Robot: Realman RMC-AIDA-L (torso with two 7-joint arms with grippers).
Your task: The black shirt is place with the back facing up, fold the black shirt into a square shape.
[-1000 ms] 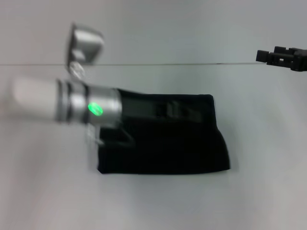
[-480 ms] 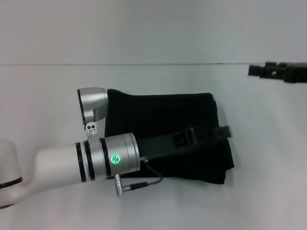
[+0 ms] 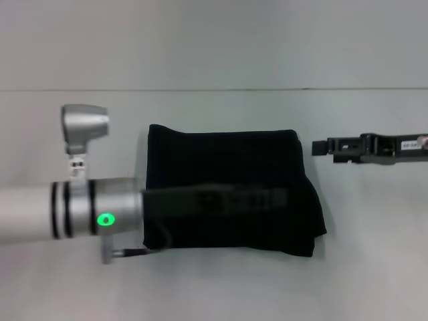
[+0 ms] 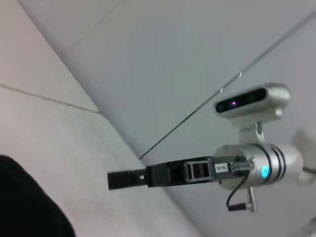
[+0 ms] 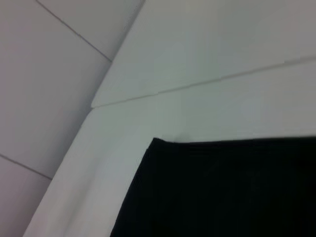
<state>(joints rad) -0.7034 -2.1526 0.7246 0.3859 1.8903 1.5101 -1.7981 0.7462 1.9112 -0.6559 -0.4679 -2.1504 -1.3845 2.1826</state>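
No readable text in any view. Right gripper (image 4: pixel 129 178) carries a small white label (image 4: pixel 220 167) with dark characters next to its silver wrist collar, too small to make out. The same label shows in the head view as a white strip (image 3: pixel 409 144) on the gripper body, also illegible. Left arm's camera bracket (image 3: pixel 78 164) has tiny dark marks, unreadable. Black shirt (image 3: pixel 227 167) is plain, no print.

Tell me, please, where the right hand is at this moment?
In the head view the right hand hangs on the right side, just off the far right corner of the folded black shirt, apart from it.
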